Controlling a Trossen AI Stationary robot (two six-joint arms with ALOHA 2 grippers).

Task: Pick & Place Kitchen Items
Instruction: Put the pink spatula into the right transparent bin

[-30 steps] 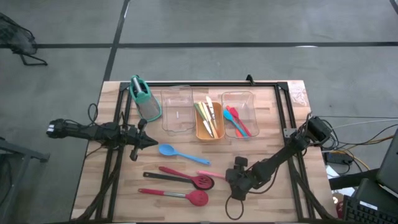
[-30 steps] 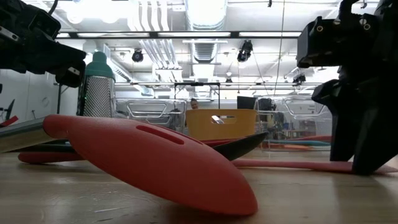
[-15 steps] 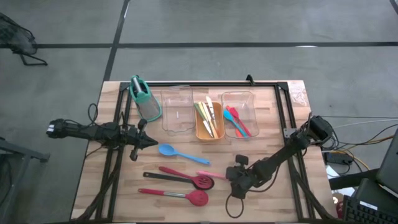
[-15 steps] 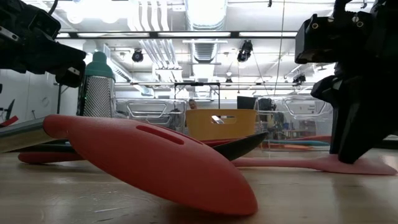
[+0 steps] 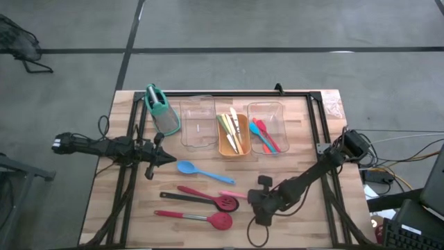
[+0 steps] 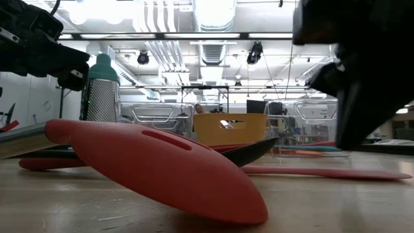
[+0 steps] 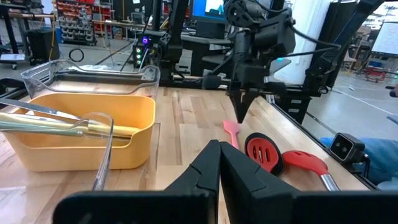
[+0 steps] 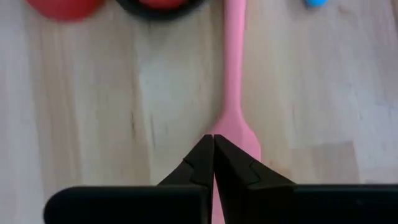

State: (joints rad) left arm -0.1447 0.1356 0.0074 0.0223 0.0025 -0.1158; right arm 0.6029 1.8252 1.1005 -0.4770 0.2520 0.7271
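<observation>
A pink spatula (image 8: 235,74) lies flat on the wooden table (image 5: 305,222), its head toward the table's right. My right gripper (image 8: 213,138) is shut and points down over the edge of that head. In the low view its tip (image 6: 350,144) hangs above the spatula (image 6: 323,173). To the left lie a blue spoon (image 5: 201,171) and two red-headed spoons (image 5: 208,200) (image 5: 198,218). My left gripper (image 5: 173,160) waits shut at the table's left, beside the blue spoon's bowl.
At the far side stand a teal-and-grey holder (image 5: 161,107), a clear tray (image 5: 197,123), an orange tray (image 5: 233,135) with pale utensils, and another clear tray (image 5: 267,125) with red and teal ones. Bare wood shows at the table's near right.
My right gripper has shut, risen a little and shifted toward the table's left. Half a second ago the pink spatula's head was tipped up beside the fingers; now it lies flat on the table.
</observation>
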